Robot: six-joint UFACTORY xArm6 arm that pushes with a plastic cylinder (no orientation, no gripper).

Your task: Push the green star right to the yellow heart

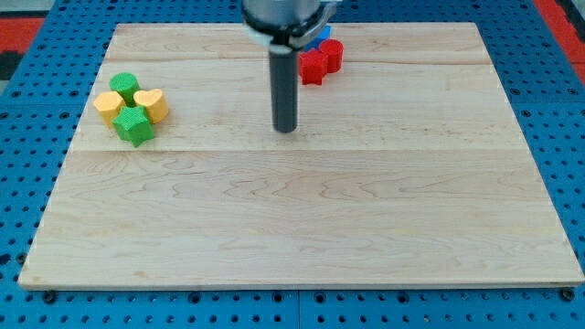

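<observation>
The green star (133, 125) lies at the view's left, touching the lower left of the yellow heart (151, 103). A second green block (124, 86) sits just above them and a yellow block (109, 107) sits to their left, all in one tight cluster. My tip (286, 128) rests on the board near the top centre, well to the right of the cluster and apart from every block.
A red block (321, 61) and a blue block (321, 35) behind it sit at the view's top, right of the rod and partly hidden by the arm. The wooden board (302, 228) lies on a blue perforated surface.
</observation>
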